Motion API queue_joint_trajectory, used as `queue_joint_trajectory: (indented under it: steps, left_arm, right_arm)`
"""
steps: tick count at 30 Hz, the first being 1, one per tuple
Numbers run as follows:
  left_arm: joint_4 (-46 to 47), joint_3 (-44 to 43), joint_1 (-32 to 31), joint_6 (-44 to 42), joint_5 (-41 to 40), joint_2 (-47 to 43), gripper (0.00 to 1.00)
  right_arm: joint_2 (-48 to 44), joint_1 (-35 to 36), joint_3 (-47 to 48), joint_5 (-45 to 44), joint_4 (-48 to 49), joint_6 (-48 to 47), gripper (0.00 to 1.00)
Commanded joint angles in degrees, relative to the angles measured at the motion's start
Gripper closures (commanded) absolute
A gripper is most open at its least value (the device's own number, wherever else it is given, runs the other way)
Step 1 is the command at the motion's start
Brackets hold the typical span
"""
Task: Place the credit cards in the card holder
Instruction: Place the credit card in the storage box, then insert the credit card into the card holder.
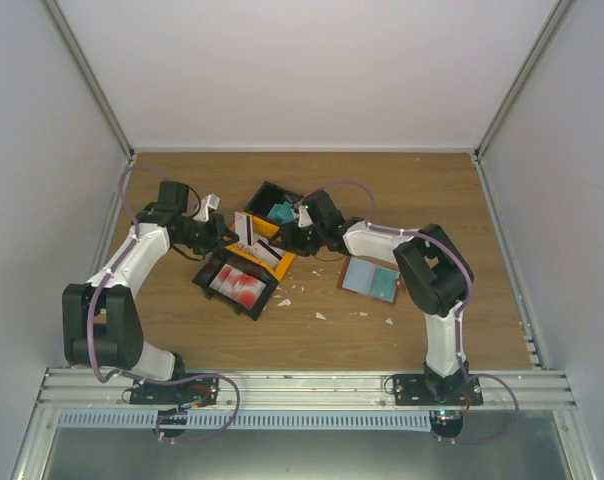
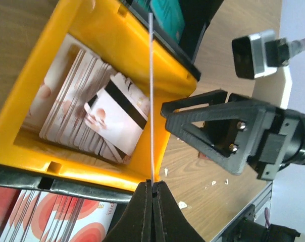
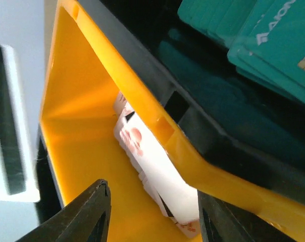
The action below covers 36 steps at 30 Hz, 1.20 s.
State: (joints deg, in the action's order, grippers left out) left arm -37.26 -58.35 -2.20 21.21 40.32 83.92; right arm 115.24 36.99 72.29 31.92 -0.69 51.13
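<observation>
The black-and-orange tray [image 1: 229, 264] holds the credit cards: white ones [image 2: 92, 121] in the orange compartment, teal ones [image 1: 280, 212] in the far black compartment, red-and-white ones [image 1: 240, 285] in the near one. My left gripper [image 2: 152, 184] is shut on one thin white card [image 2: 151, 101], seen edge-on, upright over the orange compartment's left side. My right gripper [image 3: 152, 217] is open, its jaws empty above the orange compartment's right end. The card holder [image 1: 370, 279] lies open, light blue inside, right of the tray.
Small white scraps [image 1: 320, 315] lie on the wooden table in front of the tray. The two grippers [image 1: 222, 234] [image 1: 288, 238] face each other closely over the tray. White walls enclose the table.
</observation>
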Motion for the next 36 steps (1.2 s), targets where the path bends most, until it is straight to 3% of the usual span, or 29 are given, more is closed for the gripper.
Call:
queue_joint_trajectory:
  steps: [1, 5, 12, 19, 26, 27, 35, 36]
  left_arm:
    - [-1.1, -3.6, 0.4, -1.6, -2.7, -2.4, 1.0]
    - [1.7, -3.1, 0.0, -2.0, 3.1, -3.9, 1.0]
    - [10.5, -0.9, -3.7, 0.7, 15.0, -6.9, 1.0]
    - [24.0, 1.9, -9.2, 9.5, 25.1, -8.8, 1.0]
    - [27.1, 2.9, -11.6, 12.5, 28.8, -10.3, 1.0]
    - [27.5, 3.2, -12.3, 12.8, 28.7, -10.4, 1.0]
    - [27.5, 5.5, -14.2, 13.9, 25.5, -12.2, 1.0]
    - [26.9, 5.7, -14.4, 13.9, 24.1, -12.4, 0.99]
  right_arm:
    - [-3.1, 1.3, 2.3, -11.0, -8.9, -5.5, 0.51]
    - [-8.7, 1.4, 0.5, -13.8, -7.5, -8.4, 0.45]
    - [-25.1, -0.7, -13.3, -6.4, 10.7, -7.9, 0.37]
    - [-34.3, -4.1, -25.2, 1.9, 27.6, 1.9, 0.38]
    - [-36.1, -4.6, -27.6, 5.8, 32.3, 5.7, 0.47]
    - [-36.1, -4.7, -27.9, 6.8, 33.4, 6.1, 0.49]
    - [-39.4, -4.8, -30.6, 7.0, 34.1, 7.3, 0.98]
    - [-40.0, -4.8, -30.6, 6.3, 32.7, 6.8, 0.99]
